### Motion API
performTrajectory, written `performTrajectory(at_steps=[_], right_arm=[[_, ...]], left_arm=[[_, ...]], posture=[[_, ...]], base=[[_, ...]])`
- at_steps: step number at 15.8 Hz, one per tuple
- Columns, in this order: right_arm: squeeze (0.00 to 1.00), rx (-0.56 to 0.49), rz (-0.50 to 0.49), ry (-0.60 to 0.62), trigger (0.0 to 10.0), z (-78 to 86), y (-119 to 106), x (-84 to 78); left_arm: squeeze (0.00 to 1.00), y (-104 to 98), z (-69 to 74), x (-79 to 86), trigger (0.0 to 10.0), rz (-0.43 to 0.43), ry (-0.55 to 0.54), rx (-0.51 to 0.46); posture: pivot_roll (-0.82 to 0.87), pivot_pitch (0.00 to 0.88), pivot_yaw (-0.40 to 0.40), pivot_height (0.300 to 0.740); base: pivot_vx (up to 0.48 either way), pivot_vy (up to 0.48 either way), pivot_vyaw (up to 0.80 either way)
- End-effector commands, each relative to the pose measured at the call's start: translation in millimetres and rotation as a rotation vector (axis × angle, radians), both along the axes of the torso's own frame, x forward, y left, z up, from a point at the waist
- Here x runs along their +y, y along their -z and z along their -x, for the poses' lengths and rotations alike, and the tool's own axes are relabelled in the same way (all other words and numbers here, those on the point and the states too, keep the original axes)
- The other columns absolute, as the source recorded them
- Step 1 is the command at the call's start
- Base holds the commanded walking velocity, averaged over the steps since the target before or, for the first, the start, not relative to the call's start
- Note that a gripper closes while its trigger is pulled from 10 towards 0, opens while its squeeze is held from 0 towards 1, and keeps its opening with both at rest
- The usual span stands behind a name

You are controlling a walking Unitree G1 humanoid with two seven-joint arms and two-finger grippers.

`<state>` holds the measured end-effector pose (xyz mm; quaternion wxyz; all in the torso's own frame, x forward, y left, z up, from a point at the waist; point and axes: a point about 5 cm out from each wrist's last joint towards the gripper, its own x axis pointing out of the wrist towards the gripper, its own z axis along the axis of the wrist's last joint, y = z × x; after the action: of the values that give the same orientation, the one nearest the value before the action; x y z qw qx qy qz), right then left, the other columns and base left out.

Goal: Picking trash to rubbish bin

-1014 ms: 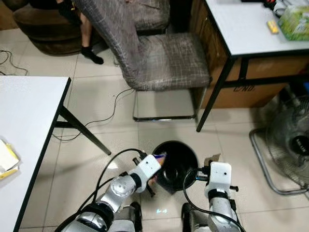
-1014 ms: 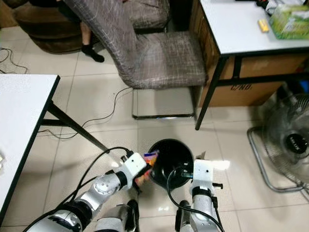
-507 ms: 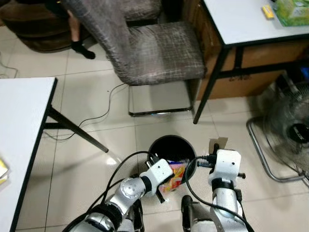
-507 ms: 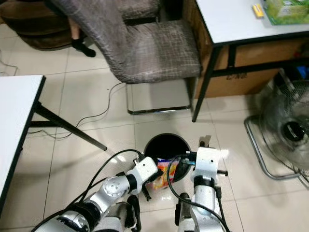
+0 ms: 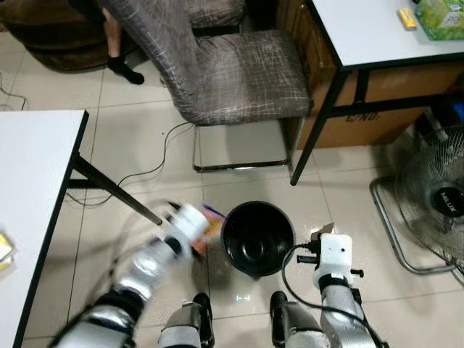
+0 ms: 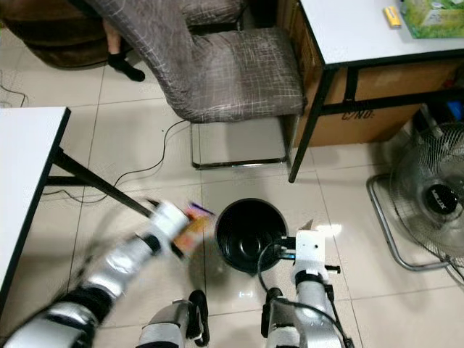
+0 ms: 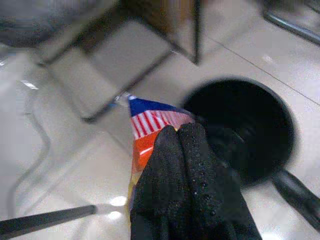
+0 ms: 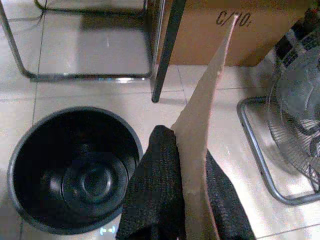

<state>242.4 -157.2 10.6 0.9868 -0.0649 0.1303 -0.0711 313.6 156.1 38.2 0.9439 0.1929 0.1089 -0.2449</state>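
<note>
black bin (image 5: pixel 257 239), both fingers gripping trash.

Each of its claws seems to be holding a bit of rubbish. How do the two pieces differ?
The snack wrapper in the left gripper is glossy and colourful, orange with red-and-white stripes and a blue end; the cardboard piece in the right gripper is plain brown and matte. The wrapper looks soft and crinkled, the cardboard stiff, flat and pointed. Both are pinched between black fingers beside the black bin, neither inside it.
</note>
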Motion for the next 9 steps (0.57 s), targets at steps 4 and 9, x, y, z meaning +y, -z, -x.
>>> performTrajectory(at_steps=[4, 9], right_arm=[[0.00, 0.047, -0.012, 0.014, 10.0, -3.0, 11.4, -13.9], [0.00, 0.041, -0.031, 0.022, 10.0, -17.6, 11.4, -24.7]], left_arm=[[0.00, -6.7, 2.5, 9.1, 10.0, 0.043, -0.018, -0.034], [0.00, -13.9, 11.7, 22.4, 10.0, 0.048, -0.010, -0.050]], posture=[[0.22, 0.342, 0.055, 0.740], [0.30, 0.386, 0.078, 0.740]], base=[[0.000, 0.000, 0.00], [0.000, 0.000, 0.00]])
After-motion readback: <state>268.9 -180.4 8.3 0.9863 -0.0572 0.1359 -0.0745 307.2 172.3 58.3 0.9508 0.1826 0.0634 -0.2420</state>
